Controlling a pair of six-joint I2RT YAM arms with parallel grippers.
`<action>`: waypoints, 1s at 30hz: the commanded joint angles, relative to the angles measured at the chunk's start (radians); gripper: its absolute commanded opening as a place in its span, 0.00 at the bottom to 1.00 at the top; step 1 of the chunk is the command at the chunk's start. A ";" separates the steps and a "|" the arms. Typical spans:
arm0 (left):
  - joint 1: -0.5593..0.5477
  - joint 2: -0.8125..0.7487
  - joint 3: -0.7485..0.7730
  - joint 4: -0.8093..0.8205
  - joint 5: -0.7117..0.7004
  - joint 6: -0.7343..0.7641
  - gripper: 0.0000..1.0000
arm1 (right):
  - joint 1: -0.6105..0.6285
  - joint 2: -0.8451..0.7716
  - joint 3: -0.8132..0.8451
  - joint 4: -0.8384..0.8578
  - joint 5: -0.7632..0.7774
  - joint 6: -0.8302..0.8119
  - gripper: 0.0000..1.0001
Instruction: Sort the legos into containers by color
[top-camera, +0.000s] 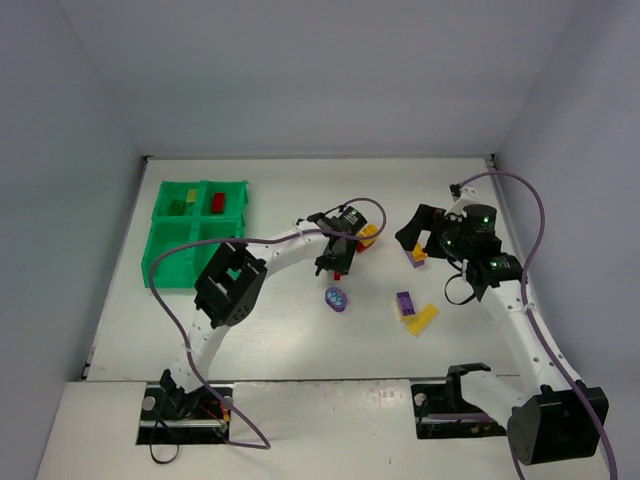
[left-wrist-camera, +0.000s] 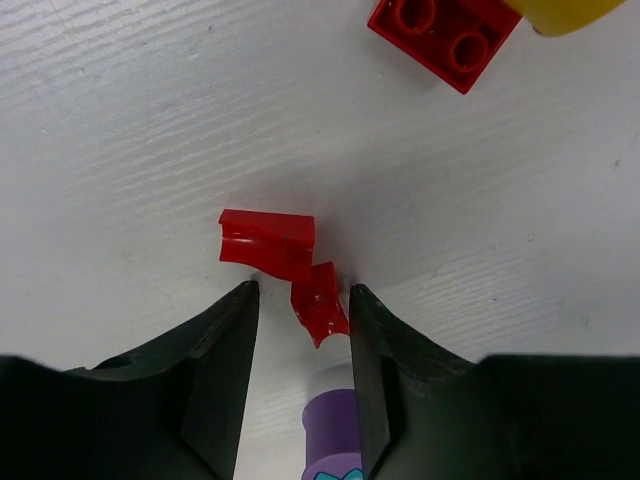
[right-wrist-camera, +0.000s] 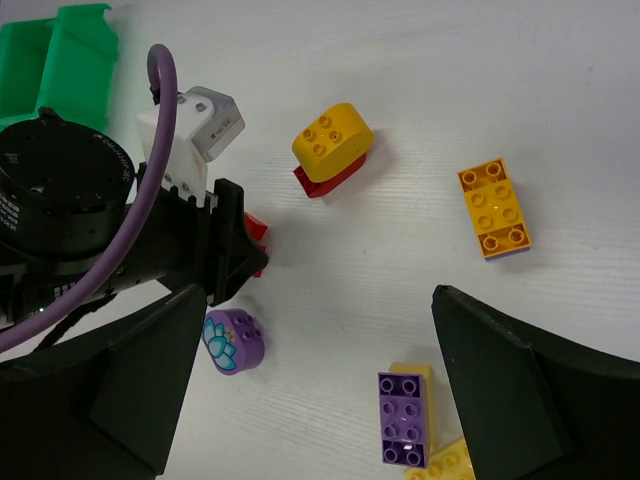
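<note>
Left gripper (left-wrist-camera: 302, 288) is partly open and closing, jaws set either side of a small red piece (left-wrist-camera: 320, 305) lying on the table (left-wrist-camera: 120, 120); no clamp is seen. A red square brick (left-wrist-camera: 445, 35) is seen just ahead, capped by a yellow rounded brick (right-wrist-camera: 332, 142). A purple oval (right-wrist-camera: 233, 340) is found just behind the fingers.

Right gripper (right-wrist-camera: 316, 292) is held wide open, nothing grasped, over a purple brick (right-wrist-camera: 405, 415); an orange brick (right-wrist-camera: 493, 208) is near.

Green tray (top-camera: 160, 262) is placed far left, well apart from these; a red block (top-camera: 218, 203) and a green block (top-camera: 178, 207) are seen in its two far compartments.
</note>
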 joint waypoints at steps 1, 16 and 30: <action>-0.021 -0.022 0.049 0.014 -0.025 -0.037 0.35 | -0.016 -0.020 0.011 0.021 0.014 -0.014 0.93; 0.005 -0.170 0.047 -0.055 -0.104 0.001 0.00 | -0.058 0.013 0.021 0.023 -0.012 -0.039 0.93; 0.522 -0.228 0.239 -0.092 -0.074 0.302 0.00 | -0.059 0.044 0.021 0.052 -0.037 -0.031 0.93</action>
